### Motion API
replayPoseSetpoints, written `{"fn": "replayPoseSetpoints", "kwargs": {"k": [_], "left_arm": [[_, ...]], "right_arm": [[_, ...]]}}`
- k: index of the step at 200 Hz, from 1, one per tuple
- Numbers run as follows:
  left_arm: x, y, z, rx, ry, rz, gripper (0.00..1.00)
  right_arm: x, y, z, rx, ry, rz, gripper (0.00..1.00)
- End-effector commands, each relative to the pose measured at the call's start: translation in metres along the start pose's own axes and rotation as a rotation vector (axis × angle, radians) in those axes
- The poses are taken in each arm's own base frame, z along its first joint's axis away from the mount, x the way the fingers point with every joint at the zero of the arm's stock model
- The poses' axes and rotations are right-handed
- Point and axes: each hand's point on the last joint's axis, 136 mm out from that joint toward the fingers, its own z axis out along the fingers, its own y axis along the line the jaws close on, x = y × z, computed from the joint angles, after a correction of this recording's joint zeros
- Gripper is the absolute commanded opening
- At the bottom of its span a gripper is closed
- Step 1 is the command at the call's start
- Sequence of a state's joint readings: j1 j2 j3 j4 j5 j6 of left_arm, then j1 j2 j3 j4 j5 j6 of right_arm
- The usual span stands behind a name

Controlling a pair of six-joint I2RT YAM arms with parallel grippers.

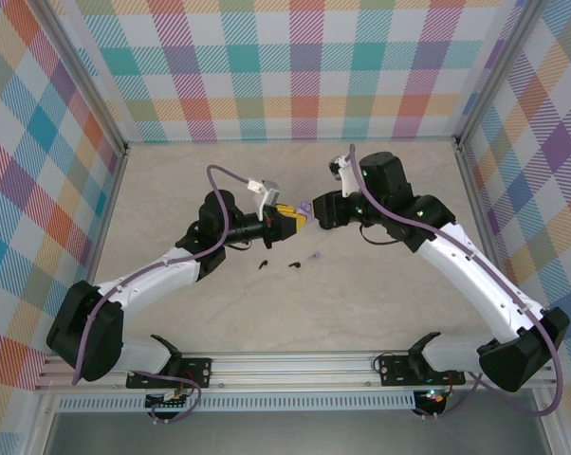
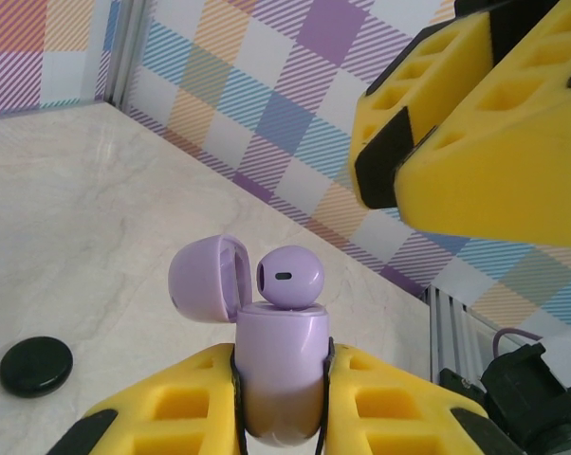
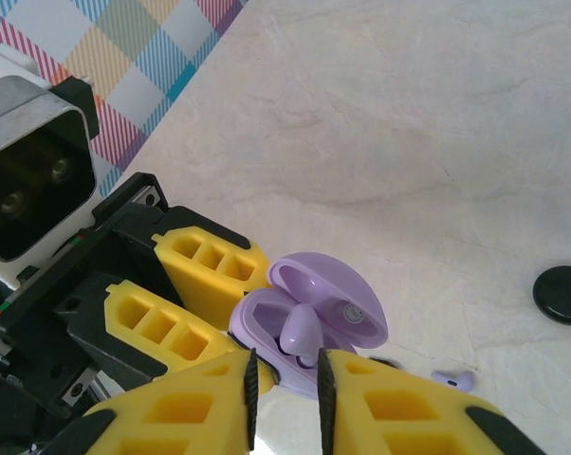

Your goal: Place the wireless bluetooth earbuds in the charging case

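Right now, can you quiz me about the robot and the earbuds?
1. Which gripper holds the lilac case? A: left. B: right. C: neither.
2. True or false: the lid is shut.
3. How many black earbuds lie on the table?

Key:
1. A. The left gripper is shut on the case.
2. False. It stands open, with a lilac earbud on top of the case.
3. Two.
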State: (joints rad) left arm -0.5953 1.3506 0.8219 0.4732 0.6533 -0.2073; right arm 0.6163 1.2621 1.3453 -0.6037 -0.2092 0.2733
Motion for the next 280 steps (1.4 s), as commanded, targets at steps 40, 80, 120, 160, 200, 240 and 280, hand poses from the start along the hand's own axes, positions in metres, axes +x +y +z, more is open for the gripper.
{"fn": "replayPoseSetpoints", "kwargs": {"k": [40,80,120,160,200,240,280], "left_arm": [[-0.012,-0.016,-0.003,0.042,-0.022,0.058,0.06],[-0.015,-0.02,-0.004,0.058,-0.027,0.063,0.06],[-0.017,-0.024,-0.005,0.075,-0.031,0.067,0.06],[-0.019,-0.026,-0.005,0.084,-0.034,0.071,0.06],[-0.018,-0.024,-0.004,0.08,-0.029,0.066,0.06],[-0.019,-0.018,-0.004,0.04,-0.031,0.069,0.06],[-0.018,-0.015,-0.004,0.022,-0.031,0.068,0.05]], "right_arm": [[-0.004,0.009,0.003,-0.036,0.019,-0.005,0.2],[-0.001,0.006,0.008,-0.032,0.044,0.002,0.2],[0.002,0.004,0.013,-0.024,0.062,0.007,0.2],[0.003,0.003,0.017,-0.023,0.078,0.011,0.21],[0.007,-0.004,0.021,0.013,0.109,0.019,0.22],[0.007,-0.011,0.02,0.062,0.125,0.032,0.26],[0.006,-0.009,0.02,0.055,0.138,0.039,0.31]]}}
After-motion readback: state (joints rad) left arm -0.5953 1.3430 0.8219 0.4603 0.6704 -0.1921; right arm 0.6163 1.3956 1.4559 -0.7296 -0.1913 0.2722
